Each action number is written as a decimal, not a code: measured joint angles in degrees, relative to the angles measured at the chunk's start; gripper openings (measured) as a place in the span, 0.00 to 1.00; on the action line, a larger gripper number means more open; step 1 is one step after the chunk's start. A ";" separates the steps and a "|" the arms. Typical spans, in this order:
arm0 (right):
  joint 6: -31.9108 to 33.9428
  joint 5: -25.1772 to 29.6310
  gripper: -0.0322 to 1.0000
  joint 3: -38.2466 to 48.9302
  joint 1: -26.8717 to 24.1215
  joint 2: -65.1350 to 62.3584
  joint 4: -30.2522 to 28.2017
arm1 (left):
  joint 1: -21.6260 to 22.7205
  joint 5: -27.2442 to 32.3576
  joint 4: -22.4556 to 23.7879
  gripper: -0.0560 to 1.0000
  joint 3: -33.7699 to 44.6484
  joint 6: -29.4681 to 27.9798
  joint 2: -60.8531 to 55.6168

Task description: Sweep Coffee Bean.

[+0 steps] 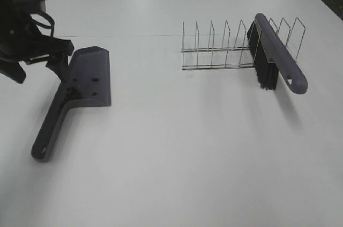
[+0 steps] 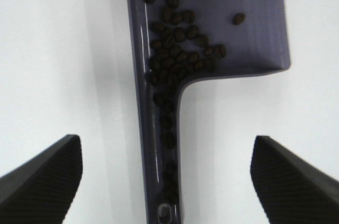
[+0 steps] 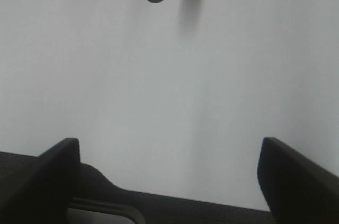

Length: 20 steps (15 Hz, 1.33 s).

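The coffee beans (image 2: 175,54) all lie inside the dustpan (image 1: 88,74), many of them gathered toward its handle, and I see none on the white surface (image 1: 187,146). The brush (image 1: 276,58) rests in the wire rack (image 1: 220,50), so the sweeping seems finished. Both the left gripper (image 2: 167,173) and the right gripper (image 3: 169,173) have their fingers spread and hold nothing.

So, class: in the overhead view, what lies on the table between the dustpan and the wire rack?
Nothing: between the dustpan and the wire rack the exterior high view shows only bare white table.
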 joint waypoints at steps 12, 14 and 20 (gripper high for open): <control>-1.72 -1.15 0.80 16.16 0.00 -26.30 -0.34 | 0.00 5.44 2.98 0.77 9.05 0.11 -34.26; -1.72 -0.86 0.80 16.27 0.00 -26.99 -0.29 | 0.00 5.67 3.78 0.77 15.18 -0.06 -41.02; -1.72 -0.52 0.80 16.33 0.00 -26.99 -0.29 | 0.00 5.90 7.16 0.77 29.39 -0.29 -58.38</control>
